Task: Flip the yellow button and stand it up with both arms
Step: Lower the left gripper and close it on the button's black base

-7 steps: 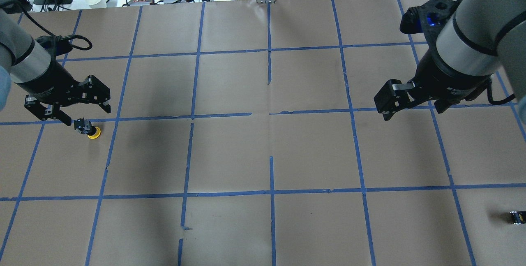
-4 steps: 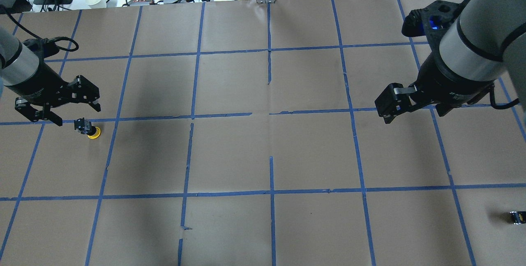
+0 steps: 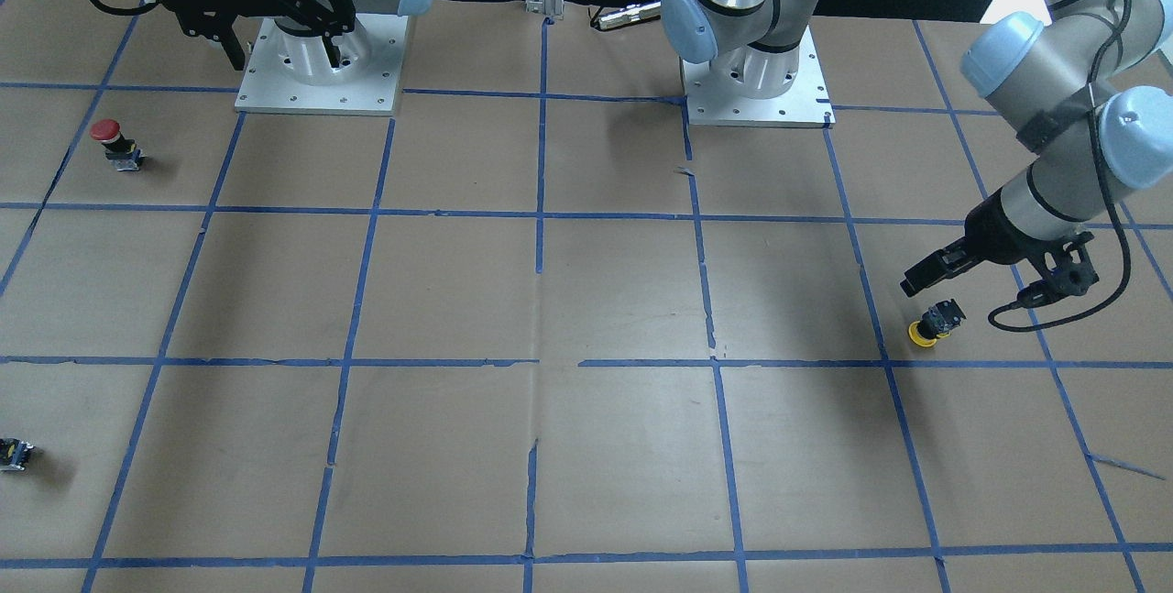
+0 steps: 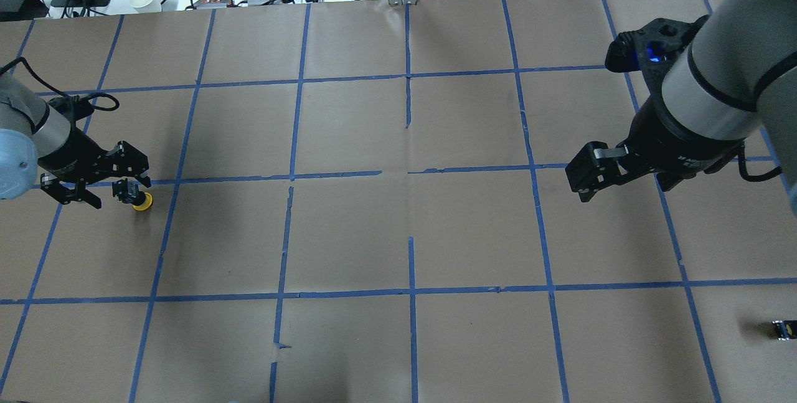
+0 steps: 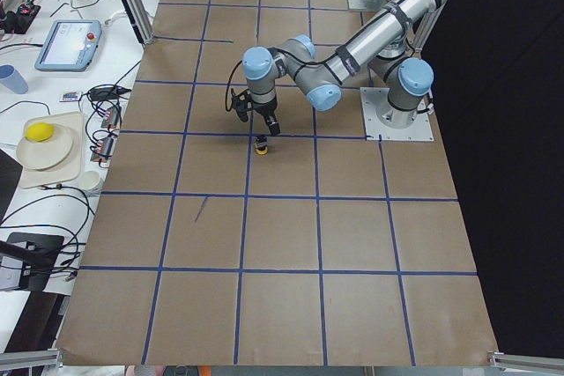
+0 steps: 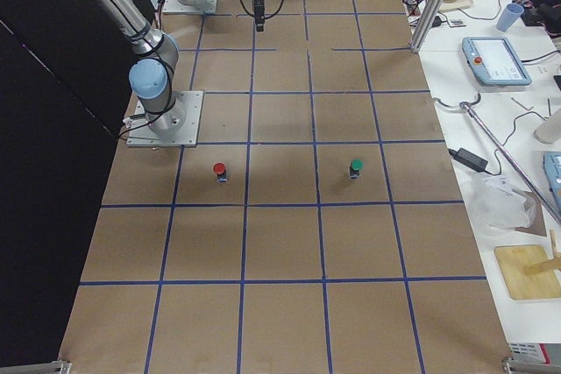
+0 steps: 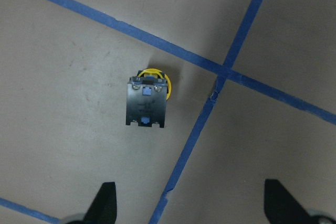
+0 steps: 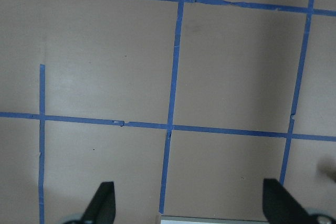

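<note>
The left gripper (image 7: 191, 204) is wide open and holds nothing. The yellow button (image 7: 147, 100) lies tipped over just ahead of it, far left on the table (image 4: 348, 235). Come down slowly with 1 finger on each side of the black body, then squeeze. The right gripper (image 8: 191, 204) is open too, far off to the right, and I think it must come near to help.
</note>
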`<state>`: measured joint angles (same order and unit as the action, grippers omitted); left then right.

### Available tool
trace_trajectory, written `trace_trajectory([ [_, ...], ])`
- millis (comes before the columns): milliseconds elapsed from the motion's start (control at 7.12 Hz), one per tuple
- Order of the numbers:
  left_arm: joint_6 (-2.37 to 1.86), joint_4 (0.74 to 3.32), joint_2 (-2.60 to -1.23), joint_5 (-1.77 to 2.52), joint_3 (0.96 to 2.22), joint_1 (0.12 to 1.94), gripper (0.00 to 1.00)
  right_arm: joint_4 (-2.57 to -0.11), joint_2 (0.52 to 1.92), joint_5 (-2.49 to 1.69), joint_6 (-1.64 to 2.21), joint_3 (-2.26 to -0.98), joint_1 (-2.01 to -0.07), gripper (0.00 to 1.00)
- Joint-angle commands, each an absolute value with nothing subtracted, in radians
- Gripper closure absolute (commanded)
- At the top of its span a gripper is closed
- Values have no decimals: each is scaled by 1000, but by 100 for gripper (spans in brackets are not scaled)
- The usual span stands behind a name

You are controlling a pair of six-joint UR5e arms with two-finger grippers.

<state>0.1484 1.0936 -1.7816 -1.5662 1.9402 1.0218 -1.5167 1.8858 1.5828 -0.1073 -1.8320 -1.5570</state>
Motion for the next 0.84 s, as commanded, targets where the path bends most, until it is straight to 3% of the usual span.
trace_trajectory([
  [0,228,1000,-1831,-1563,1937,996,1,-1522,1890,1585,-104,-1832,-1557,0],
  [702,221,989,-1864,-1555,1941,985,1,-1457,1957,1479,-140,-1845,-1612,0],
])
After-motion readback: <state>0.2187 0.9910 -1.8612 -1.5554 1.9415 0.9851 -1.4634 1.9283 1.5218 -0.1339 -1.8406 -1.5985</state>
